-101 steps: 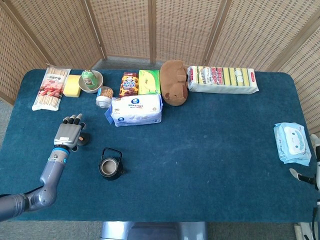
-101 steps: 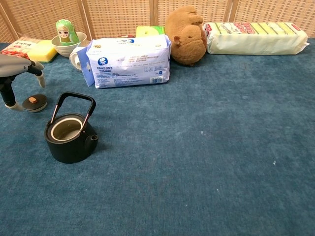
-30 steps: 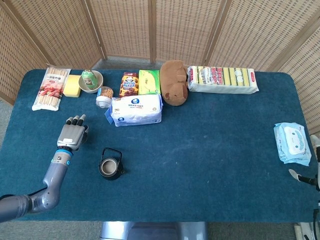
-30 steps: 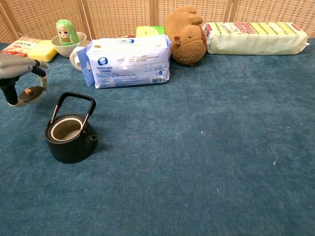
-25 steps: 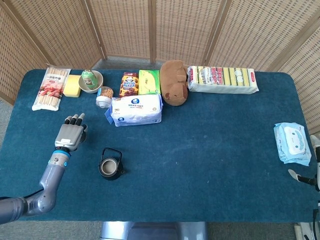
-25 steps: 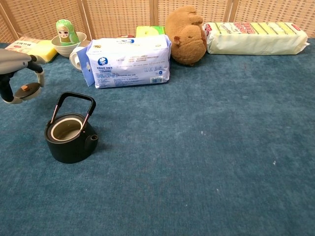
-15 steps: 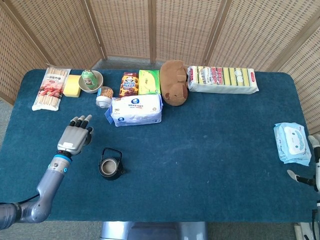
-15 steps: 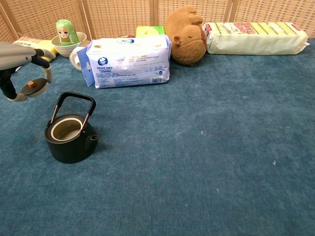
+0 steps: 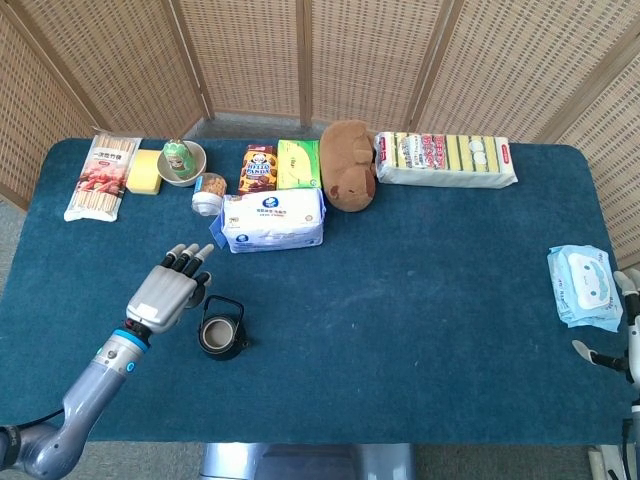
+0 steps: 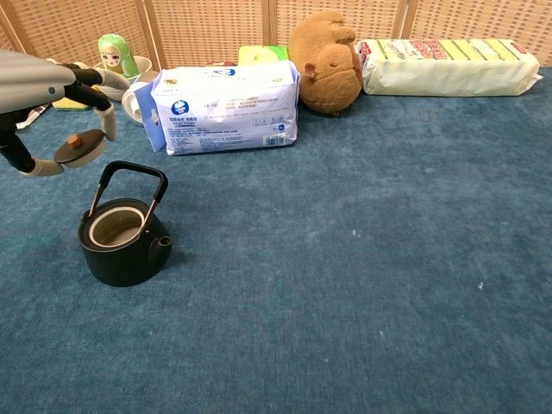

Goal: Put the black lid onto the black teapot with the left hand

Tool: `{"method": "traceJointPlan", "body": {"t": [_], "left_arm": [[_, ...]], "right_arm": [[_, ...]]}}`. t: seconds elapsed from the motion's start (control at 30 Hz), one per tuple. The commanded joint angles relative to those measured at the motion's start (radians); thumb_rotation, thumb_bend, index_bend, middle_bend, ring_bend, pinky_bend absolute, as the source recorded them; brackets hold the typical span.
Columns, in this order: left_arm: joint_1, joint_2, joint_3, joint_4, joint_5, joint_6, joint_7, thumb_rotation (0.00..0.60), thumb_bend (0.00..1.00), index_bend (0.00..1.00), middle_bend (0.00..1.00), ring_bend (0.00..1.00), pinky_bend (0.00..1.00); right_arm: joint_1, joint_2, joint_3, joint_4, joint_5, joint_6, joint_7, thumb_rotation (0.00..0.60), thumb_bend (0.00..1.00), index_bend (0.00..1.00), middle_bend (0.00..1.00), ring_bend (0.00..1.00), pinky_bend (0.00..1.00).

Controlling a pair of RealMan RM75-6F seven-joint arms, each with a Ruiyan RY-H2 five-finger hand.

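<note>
I take the black teapot as my landmark: it sits nearest the robot on the blue table, mouth open, its hoop handle raised upright. Just up and left of the teapot, my left hand pinches the black lid between thumb and a finger, with the rest of the fingers spread; the lid hangs in the air, clear of the cloth, tilted with its right side higher, its small brown knob on top. I judge this to be the carry step, lid lifted but not yet over the opening. Next I need to bring the lid right and toward the robot until it is centred over the mouth, then lower it; the upright handle stands across the approach, so I expect to thread the lid past it or come in from the side, bringing it flat so it seats in the rim. Beyond the teapot lies a white and blue tissue pack, and further back a brown plush toy. Far to the right of the teapot, my right hand shows only at the picture edge and I cannot tell how its fingers lie
</note>
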Motion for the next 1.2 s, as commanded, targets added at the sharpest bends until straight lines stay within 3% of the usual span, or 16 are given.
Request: {"method": "traceJointPlan", "body": {"t": [0.03, 0.4, 1.2], "left_arm": [[0.016, 0.024, 0.022, -0.040, 0.069, 0.004, -0.015, 0.600, 0.30, 0.37, 0.00, 0.00, 0.07], [0.033, 0.018, 0.068, -0.089, 0.174, -0.004, 0.062, 0.600, 0.30, 0.37, 0.00, 0.00, 0.07], [0.060, -0.099, 0.074, -0.035, 0.132, -0.015, 0.239, 0.600, 0.30, 0.37, 0.00, 0.00, 0.07]], "right_arm": [[0.000, 0.000, 0.000, -0.001, -0.001, 0.001, -0.001, 0.600, 0.00, 0.04, 0.00, 0.00, 0.00], [-0.002, 0.004, 0.001, -0.004, 0.001, 0.002, 0.006, 0.600, 0.00, 0.04, 0.00, 0.00, 0.00], [-0.003, 0.011, 0.001, -0.009, 0.006, 0.000, 0.013, 0.600, 0.00, 0.04, 0.00, 0.00, 0.00]]}}
